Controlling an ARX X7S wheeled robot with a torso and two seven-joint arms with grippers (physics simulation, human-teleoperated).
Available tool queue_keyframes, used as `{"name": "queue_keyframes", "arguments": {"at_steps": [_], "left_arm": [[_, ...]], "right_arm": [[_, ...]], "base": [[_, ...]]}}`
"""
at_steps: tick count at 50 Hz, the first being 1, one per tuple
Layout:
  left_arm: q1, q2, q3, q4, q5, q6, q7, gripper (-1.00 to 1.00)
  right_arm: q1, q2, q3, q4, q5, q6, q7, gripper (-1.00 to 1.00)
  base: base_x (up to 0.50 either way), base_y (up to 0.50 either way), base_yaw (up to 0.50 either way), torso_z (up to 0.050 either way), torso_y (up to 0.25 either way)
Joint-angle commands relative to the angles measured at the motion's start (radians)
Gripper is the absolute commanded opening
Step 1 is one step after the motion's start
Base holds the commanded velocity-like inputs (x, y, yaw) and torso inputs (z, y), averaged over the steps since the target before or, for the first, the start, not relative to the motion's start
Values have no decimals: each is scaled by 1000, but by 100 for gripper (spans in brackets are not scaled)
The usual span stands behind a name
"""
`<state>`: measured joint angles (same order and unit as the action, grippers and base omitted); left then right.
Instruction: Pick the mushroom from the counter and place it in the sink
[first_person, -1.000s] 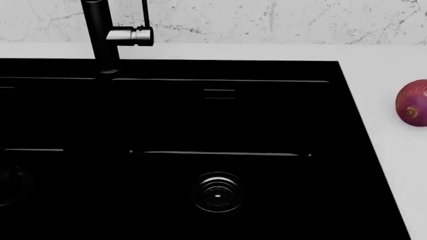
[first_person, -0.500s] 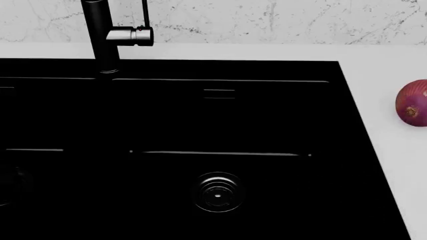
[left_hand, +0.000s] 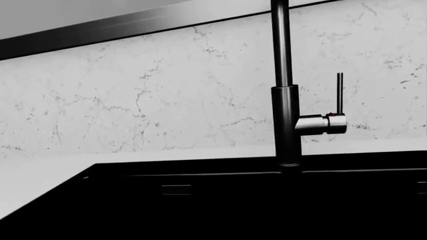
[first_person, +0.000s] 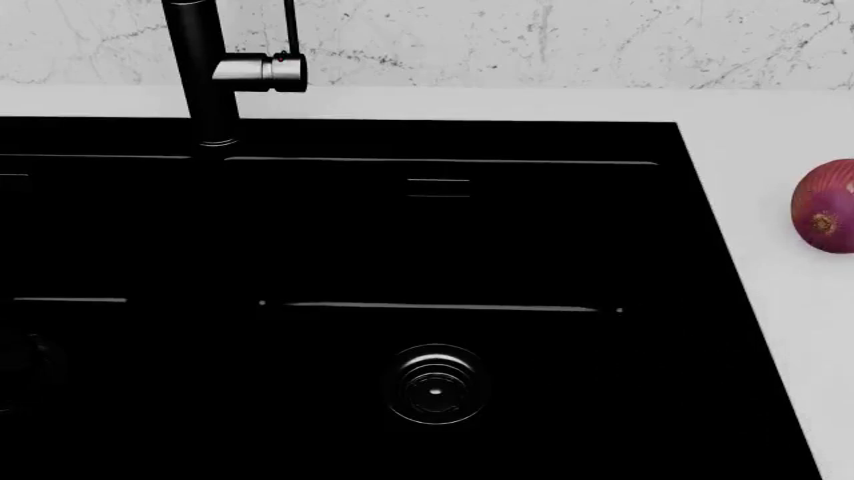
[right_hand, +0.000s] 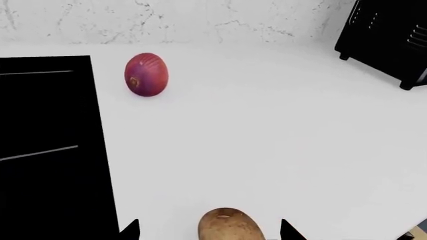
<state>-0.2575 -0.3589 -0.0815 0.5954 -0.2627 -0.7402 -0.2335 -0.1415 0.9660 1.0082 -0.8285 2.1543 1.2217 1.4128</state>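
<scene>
The tan-brown mushroom (right_hand: 229, 226) lies on the white counter (right_hand: 267, 140) at the near edge of the right wrist view. My right gripper (right_hand: 210, 231) is open, its two black fingertips (right_hand: 131, 230) standing wide on either side of the mushroom without touching it. The black sink (right_hand: 47, 150) borders the counter beside it. In the head view the sink (first_person: 441, 230) fills most of the picture, and neither the mushroom nor any gripper shows. The left wrist view looks across the sink (left_hand: 233, 200) to the faucet (left_hand: 287, 120); my left gripper does not show there.
A purple-red onion (right_hand: 146, 74) rests on the counter near the sink's edge, also at the head view's right (first_person: 827, 205). A black appliance (right_hand: 390, 35) stands at the counter's far corner. The faucet (first_person: 200, 70) rises behind the sink before the marble backsplash (first_person: 534, 40).
</scene>
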Motion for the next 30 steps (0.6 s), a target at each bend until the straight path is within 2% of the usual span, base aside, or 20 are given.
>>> {"name": "queue_keyframes", "arguments": {"at_steps": [1, 8, 17, 30], "left_arm": [[6, 0, 0, -2, -4, 7, -2, 100], [0, -2, 6, -6, -6, 8, -1, 100], [-1, -4, 5, -6, -9, 7, -2, 100], [5, -6, 6, -14, -11, 19, -4, 100]], "right_arm": [[-12, 6, 5, 38, -36, 23, -24, 100], [-21, 37, 8, 51, -30, 14, -16, 100], [7, 57, -76, 74, -82, -3, -45, 100], [-4, 47, -107, 117, -147, 28, -85, 100]], "base": [[0, 0, 0, 0, 0], [0, 0, 0, 0, 0], [0, 0, 0, 0, 0], [0, 0, 0, 0, 0]]}}
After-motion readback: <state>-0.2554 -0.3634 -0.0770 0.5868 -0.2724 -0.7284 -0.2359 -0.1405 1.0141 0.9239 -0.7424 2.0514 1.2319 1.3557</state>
